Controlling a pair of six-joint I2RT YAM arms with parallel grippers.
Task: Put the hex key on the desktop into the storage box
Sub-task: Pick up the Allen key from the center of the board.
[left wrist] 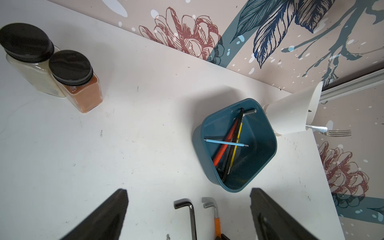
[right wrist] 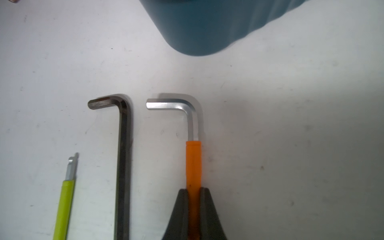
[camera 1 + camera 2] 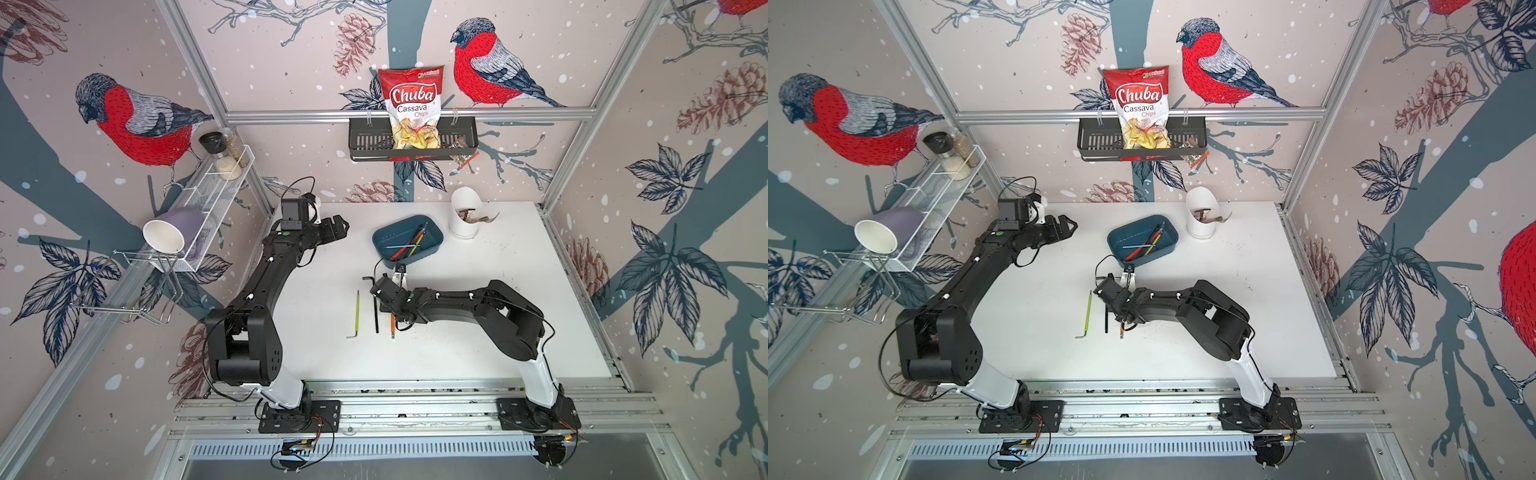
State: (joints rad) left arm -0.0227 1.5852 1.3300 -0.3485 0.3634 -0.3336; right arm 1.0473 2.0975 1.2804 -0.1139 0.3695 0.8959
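Right wrist view: your right gripper [image 2: 194, 189] pinches the orange hex key [image 2: 193, 162] on the surface [image 2: 291, 124]; left gripper [image 1: 188, 191] spread.

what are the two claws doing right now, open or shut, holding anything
left claw: open, holding nothing.
right claw: shut on the orange hex key.

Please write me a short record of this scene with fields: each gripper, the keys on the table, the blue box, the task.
right gripper: shut on the orange hex key, lying on the desktop
left gripper: open, holding nothing
loose on desktop: black hex key, green hex key, side by side
storage box: holds several coloured keys
task: three keys not yet in the box
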